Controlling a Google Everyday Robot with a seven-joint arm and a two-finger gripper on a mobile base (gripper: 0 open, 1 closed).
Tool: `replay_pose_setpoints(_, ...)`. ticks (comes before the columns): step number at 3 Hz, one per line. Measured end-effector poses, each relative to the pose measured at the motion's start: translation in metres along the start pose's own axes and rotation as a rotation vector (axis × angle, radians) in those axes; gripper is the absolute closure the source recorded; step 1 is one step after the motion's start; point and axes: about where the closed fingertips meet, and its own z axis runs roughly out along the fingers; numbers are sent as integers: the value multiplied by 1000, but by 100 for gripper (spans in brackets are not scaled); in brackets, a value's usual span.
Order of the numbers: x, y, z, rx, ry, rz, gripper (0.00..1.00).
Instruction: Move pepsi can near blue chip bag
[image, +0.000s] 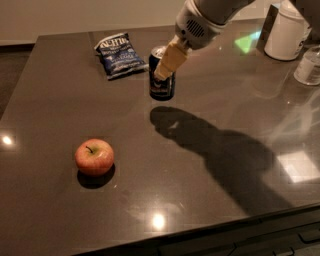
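The pepsi can (162, 86) is dark blue with a silver top and is held upright over the far middle of the dark table. My gripper (166, 64) comes in from the upper right and is shut on the can's upper part, one tan finger (170, 61) in front of it. The can is held up in the air, well clear of the table. The blue chip bag (118, 54) lies flat to the can's left and a little farther back, a short gap away.
A red apple (94, 156) sits at the near left. A white container (286, 33) and a clear bottle (309, 65) stand at the far right. The table's front edge (225, 225) runs along the bottom.
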Motion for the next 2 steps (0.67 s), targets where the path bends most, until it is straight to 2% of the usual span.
replay_pose_setpoints(2, -52, -36, 37, 76, -13, 87, 100)
